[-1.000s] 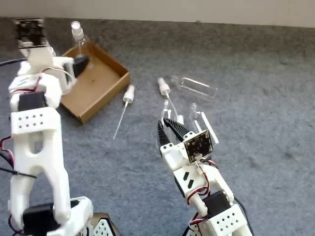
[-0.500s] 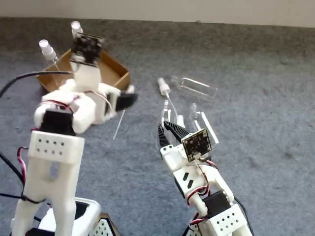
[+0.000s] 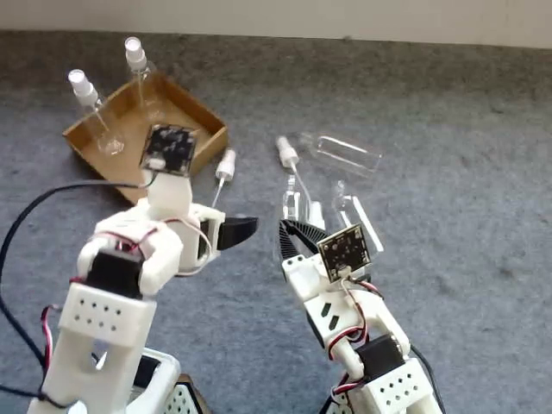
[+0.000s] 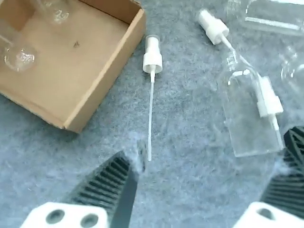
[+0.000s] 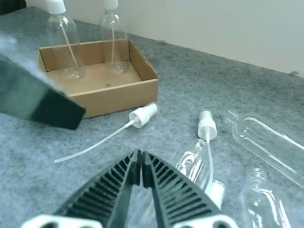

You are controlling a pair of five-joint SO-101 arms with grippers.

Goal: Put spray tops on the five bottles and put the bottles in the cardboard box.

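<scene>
Left claw (image 4: 209,152) hangs spread wide above the tabletop (image 4: 190,190). A loose spray top (image 4: 152,59) lies just ahead of it, and the box (image 4: 111,76) sits beyond and aside, with two capped bottles (image 3: 95,116) upright inside. Right claw (image 5: 141,156) is pressed together, empty, and three loose bottles (image 5: 266,142) lie just ahead.
</scene>
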